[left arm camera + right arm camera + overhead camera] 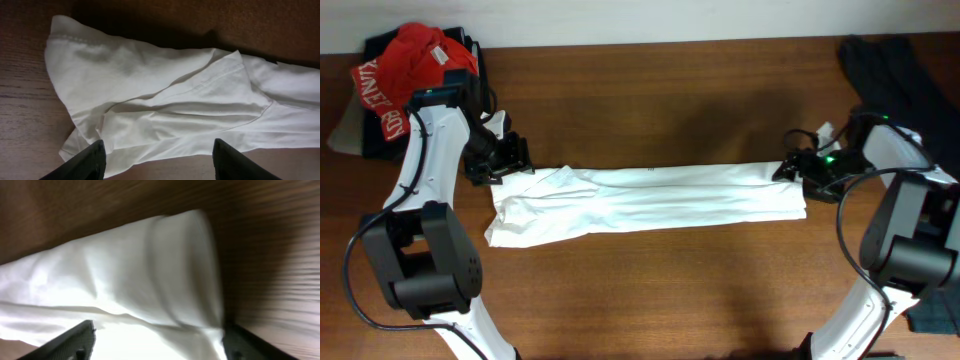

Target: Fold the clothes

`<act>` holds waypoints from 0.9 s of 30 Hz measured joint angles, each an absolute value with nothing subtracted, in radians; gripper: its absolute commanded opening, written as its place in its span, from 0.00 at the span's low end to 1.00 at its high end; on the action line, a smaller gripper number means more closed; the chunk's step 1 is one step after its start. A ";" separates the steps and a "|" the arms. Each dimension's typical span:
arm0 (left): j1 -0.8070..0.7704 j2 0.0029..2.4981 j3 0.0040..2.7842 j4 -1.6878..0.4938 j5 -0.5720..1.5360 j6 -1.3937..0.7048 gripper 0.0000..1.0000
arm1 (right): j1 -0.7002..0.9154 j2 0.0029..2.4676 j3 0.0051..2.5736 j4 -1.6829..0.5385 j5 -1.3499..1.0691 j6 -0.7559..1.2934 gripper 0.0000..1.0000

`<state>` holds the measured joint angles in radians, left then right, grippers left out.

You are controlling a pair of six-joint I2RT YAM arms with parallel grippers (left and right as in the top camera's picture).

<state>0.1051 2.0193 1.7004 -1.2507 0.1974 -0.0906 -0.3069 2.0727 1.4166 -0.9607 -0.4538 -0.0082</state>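
The left hand [506, 158] stands open at the left end of the shirt, its two dark fingers [95, 159] spread wide in the left wrist view with cloth lying below them and nothing pinched. The right hand [799, 168] is open too, at the opposite end; its fingers [77, 341] sit far apart with the edge of the fabric under them.

The brown wooden worktop [650, 290] carries everything. Across its middle lies the white short-sleeved cotton T-shirt [650, 200], folded lengthwise into a long narrow band that runs from one hand to the other. Its left end is broader and rumpled, and there the left wrist view shows a sleeve with a stitched hem [225, 70] folded over the body, plain side up. Its right end finishes in a squarish hemmed edge [200, 265] lying flat on the wood.

A long dark grey-black garment [885, 70] lies at the far right corner, apart from the white shirt. At the far left corner a crumpled red shirt with white lettering [410, 65] sits on top of a dark folded pile [470, 48], near the left arm and well clear of the white shirt.
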 measured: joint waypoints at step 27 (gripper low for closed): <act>0.105 2.019 1.700 -1.251 0.197 -0.091 0.68 | -0.227 2.071 1.644 -1.254 -0.217 0.133 0.04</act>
<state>0.1051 2.0193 1.7004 -1.2514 0.1974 -0.0906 -0.2268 2.0712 1.6440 -1.2537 -0.2169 0.1326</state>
